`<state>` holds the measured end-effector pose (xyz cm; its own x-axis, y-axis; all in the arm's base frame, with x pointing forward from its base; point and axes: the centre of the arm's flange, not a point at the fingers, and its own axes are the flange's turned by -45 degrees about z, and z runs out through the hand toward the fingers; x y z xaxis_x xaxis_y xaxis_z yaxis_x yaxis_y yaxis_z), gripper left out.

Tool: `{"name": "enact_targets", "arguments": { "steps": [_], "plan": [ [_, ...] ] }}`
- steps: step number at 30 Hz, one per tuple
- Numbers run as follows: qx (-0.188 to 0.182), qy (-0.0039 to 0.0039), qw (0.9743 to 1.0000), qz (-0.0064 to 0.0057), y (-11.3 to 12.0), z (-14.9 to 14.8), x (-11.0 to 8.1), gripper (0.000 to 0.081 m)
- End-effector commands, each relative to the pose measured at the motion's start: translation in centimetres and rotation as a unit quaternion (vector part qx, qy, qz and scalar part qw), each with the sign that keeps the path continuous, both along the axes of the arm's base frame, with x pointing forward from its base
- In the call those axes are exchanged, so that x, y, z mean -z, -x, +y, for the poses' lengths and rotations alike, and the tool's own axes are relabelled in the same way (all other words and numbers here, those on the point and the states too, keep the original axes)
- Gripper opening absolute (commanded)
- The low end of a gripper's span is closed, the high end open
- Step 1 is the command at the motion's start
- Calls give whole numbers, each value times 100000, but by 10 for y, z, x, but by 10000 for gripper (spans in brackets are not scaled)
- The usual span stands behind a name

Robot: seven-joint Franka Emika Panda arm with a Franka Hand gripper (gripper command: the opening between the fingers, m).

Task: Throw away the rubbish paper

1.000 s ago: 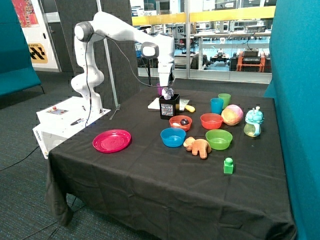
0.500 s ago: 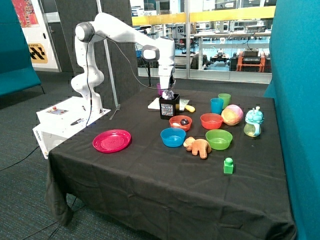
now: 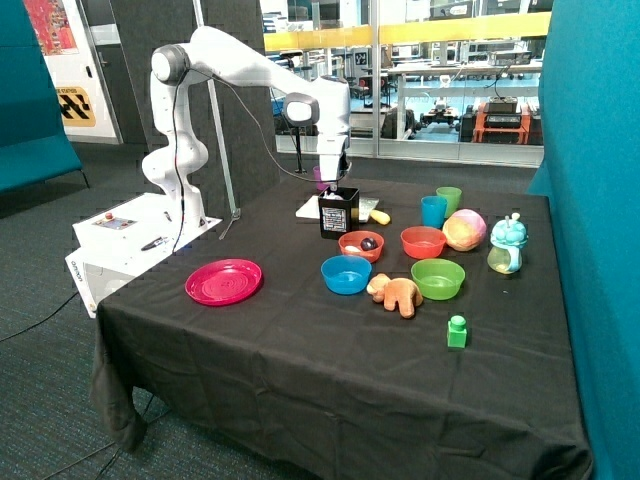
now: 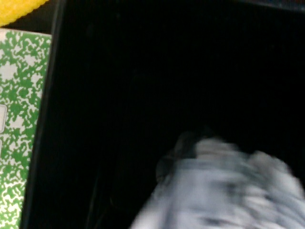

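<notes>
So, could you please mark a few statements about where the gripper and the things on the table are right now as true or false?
1. The gripper is at the mouth of the black bin. True.
2. Crumpled white paper shows inside the dark bin in the wrist view. True.
3. The pink plate holds a paper ball. False: nothing lies on it.
4. The green bowl stands beside the orange plush toy. True.
5. The green block sits inside the blue bowl. False: it stands alone on the black cloth, nearer the table's front edge.
</notes>
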<state>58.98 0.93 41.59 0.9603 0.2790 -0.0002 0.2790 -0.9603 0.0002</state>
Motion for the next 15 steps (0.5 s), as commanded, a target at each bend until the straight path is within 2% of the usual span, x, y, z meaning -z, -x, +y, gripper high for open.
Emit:
{"name": "enact_targets", "arguments": {
  "steps": [1,5,10,15],
  "plan": [
    [-130,-11,100000,-9,0,-1,2,736],
    [-357,-11,99999,-9,1,0,1,741],
    [-803,-11,99997,-9,2,2,-3,705],
    [-1196,-11,99993,-9,2,3,-13,688]
  ]
}}
